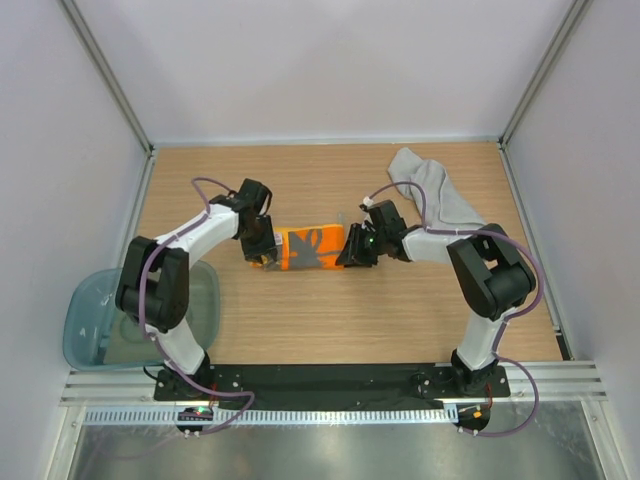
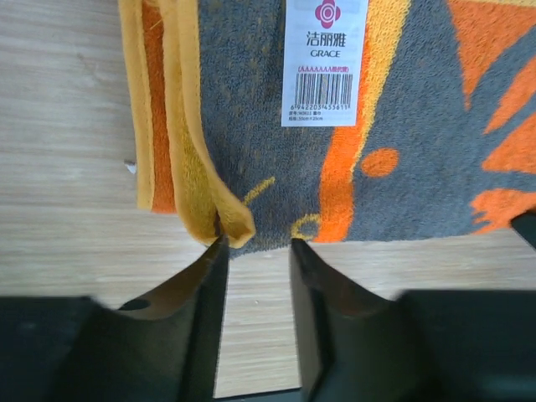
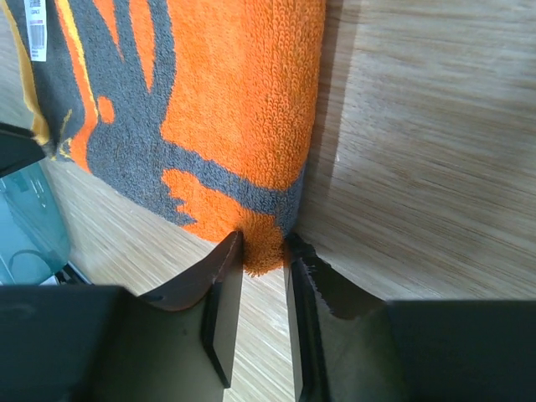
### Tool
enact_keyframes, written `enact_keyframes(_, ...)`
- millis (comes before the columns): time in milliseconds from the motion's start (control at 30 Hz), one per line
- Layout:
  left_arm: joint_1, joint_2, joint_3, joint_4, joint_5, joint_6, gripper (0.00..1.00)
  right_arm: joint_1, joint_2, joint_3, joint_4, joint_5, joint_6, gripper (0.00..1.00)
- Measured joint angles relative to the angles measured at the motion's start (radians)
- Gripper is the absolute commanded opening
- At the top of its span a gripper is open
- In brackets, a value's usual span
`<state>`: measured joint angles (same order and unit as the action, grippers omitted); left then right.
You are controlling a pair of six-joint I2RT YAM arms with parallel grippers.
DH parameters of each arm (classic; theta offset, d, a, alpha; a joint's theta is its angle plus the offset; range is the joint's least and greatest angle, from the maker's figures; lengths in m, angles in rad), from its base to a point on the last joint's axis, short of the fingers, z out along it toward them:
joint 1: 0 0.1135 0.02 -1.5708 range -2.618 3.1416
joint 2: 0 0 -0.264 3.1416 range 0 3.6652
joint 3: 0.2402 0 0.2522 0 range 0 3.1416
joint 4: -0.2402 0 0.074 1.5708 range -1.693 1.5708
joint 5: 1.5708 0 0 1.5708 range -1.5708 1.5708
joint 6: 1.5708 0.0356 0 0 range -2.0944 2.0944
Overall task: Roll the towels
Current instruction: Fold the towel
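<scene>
Left gripper (image 2: 255,244): jaws half drawn in at the near edge of the orange towel (image 1: 310,247), beside its folded yellow hem; whether they grip the cloth cannot be told. Right gripper (image 3: 264,249): jaws nearly together, pinching the towel's opposite corner. The orange towel lies flat and folded at mid-table (image 1: 330,320), label (image 2: 325,63) uppermost, between the two arms. The grey towel (image 1: 435,195) lies crumpled at the far right, apart from both grippers. Judged progress: neither towel is rolled, and the orange one is only being taken up.
</scene>
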<state>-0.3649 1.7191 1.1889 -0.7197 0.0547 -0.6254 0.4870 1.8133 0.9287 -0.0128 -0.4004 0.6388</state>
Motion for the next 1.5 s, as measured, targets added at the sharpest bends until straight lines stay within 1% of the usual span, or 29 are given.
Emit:
enact_keyframes(33,-0.002,0.010,0.000,0.002,-0.002,0.000,0.29,0.001,0.000,-0.006,0.011,-0.003,0.002,0.32)
enact_keyframes(67,-0.004,0.020,0.000,0.004,-0.006,0.001,0.19,0.002,0.000,-0.016,0.029,-0.006,0.005,0.31)
enact_keyframes(133,-0.008,0.039,0.000,0.005,-0.011,0.003,0.11,0.004,0.000,-0.035,0.061,-0.014,0.013,0.30)
enact_keyframes(167,-0.008,0.046,0.000,0.005,-0.015,0.005,0.01,0.004,-0.001,-0.042,0.074,-0.017,0.015,0.29)
enact_keyframes(333,-0.011,0.051,0.000,0.005,-0.055,0.019,0.00,0.007,-0.024,-0.093,0.122,-0.017,0.027,0.28)
enact_keyframes(467,-0.011,0.051,0.000,0.003,-0.098,0.035,0.00,0.017,-0.083,-0.146,0.099,0.012,0.031,0.28)
enact_keyframes(533,-0.011,0.051,0.000,0.002,-0.118,0.042,0.00,0.021,-0.119,-0.176,0.078,0.034,0.032,0.29)
enact_keyframes(567,-0.011,0.051,0.000,0.002,-0.124,0.045,0.00,0.022,-0.136,-0.187,0.068,0.041,0.032,0.38)
enact_keyframes(633,-0.012,0.051,0.000,0.000,-0.140,0.057,0.00,0.024,-0.175,-0.212,0.046,0.054,0.035,0.46)
enact_keyframes(667,-0.013,0.051,0.000,-0.001,-0.148,0.060,0.00,0.027,-0.192,-0.222,0.039,0.057,0.035,0.55)
enact_keyframes(767,-0.016,0.051,0.012,-0.017,-0.172,0.065,0.00,0.038,-0.230,-0.230,0.008,0.077,0.036,0.62)
enact_keyframes(867,-0.019,0.051,0.037,-0.041,-0.200,0.066,0.00,0.053,-0.265,-0.231,-0.050,0.112,0.030,0.64)
enact_keyframes(967,-0.040,0.045,0.056,-0.068,-0.263,0.064,0.02,0.067,-0.325,-0.231,-0.169,0.179,0.010,0.64)
enact_keyframes(1033,-0.089,0.033,0.079,-0.112,-0.331,0.064,0.03,0.071,-0.373,-0.229,-0.274,0.236,-0.007,0.64)
enact_keyframes(1133,-0.194,0.024,0.156,-0.166,-0.404,0.062,0.01,0.074,-0.451,-0.198,-0.385,0.293,-0.033,0.57)
enact_keyframes(1167,-0.220,0.024,0.177,-0.169,-0.410,0.061,0.00,0.074,-0.467,-0.180,-0.399,0.303,-0.039,0.50)
enact_keyframes(1233,-0.267,0.024,0.211,-0.164,-0.406,0.058,0.00,0.074,-0.480,-0.119,-0.414,0.311,-0.054,0.41)
enact_keyframes(1267,-0.277,0.024,0.216,-0.159,-0.397,0.055,0.00,0.074,-0.477,-0.082,-0.410,0.311,-0.061,0.32)
enact_keyframes(1367,-0.274,0.040,0.215,-0.153,-0.375,0.046,0.00,0.065,-0.408,0.012,-0.361,0.253,-0.071,0.21)
enact_keyframes(1467,-0.263,0.085,0.215,-0.141,-0.357,0.033,0.00,0.047,-0.286,0.075,-0.275,0.171,-0.067,0.15)
enact_keyframes(1500,-0.262,0.101,0.215,-0.136,-0.353,0.031,0.00,0.035,-0.235,0.094,-0.258,0.144,-0.065,0.15)
